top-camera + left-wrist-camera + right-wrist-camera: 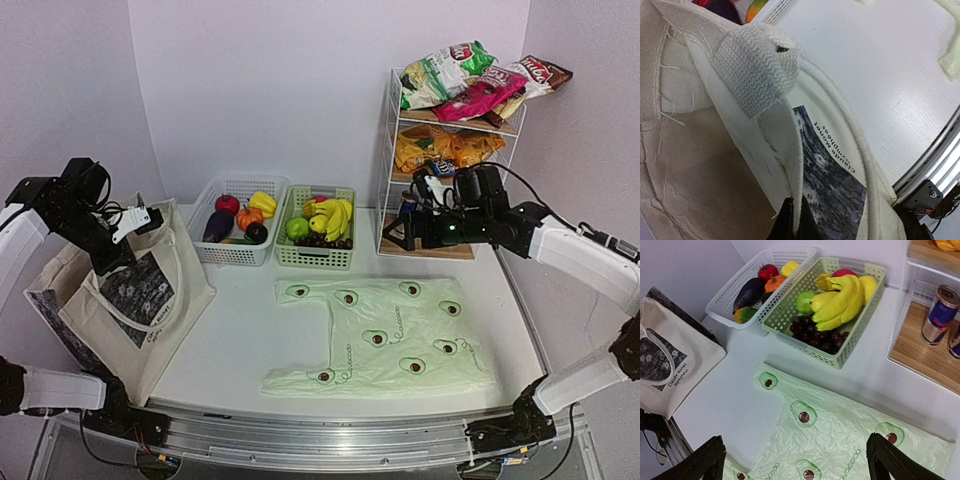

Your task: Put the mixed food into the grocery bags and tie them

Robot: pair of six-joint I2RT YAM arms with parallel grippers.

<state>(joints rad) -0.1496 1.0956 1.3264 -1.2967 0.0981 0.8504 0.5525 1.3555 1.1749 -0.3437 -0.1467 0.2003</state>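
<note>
Left claw (791,220): my fingers are pinched tight on the top edge of the cream canvas tote (130,290), which slumps below it at the side of the table (240,340). Only the left wrist view shows the pinch, with a webbing strap (757,70) folded just ahead of the claw and the dark grey printed panel beside it. My right claw (795,460) hangs wide open and empty over the pale-green avocado bag (840,440), spread flat on the table beneath it. Ahead of that claw, the green basket (875,275) holds the bananas (840,302) and the grape bunch (817,335). To its right, a drink can (939,315) stands on a wooden shelf (912,347), seen clearly only from the right wrist. The overhead view alone shows the crisp packets (445,75) on the top tier of the wire rack (390,130).
</note>
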